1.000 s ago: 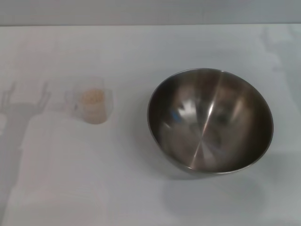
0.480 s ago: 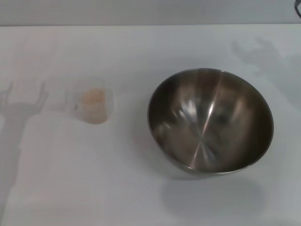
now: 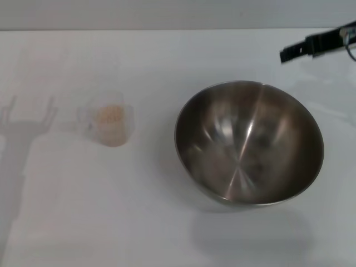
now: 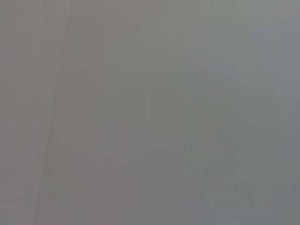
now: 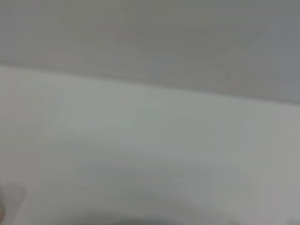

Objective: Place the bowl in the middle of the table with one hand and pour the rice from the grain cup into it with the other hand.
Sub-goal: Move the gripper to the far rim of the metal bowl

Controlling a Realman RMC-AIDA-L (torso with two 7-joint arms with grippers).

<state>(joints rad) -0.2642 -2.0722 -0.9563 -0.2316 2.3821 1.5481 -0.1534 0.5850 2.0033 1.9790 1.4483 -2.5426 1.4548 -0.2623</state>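
Stainless-steel bowl (image 3: 248,143) sits upright on the white table (image 3: 167,222), right of centre; grain cup (image 3: 109,124) with rice (image 3: 109,115) stands well apart to its left. Right gripper (image 3: 311,44) enters at the far right edge beyond the bowl, touching nothing; finger opening cannot be told. Left gripper not visible.

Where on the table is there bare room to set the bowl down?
Bare white table lies between the small clear plastic grain cup and the large stainless-steel bowl, and along the near edge. The right end effector crowds the far right corner.
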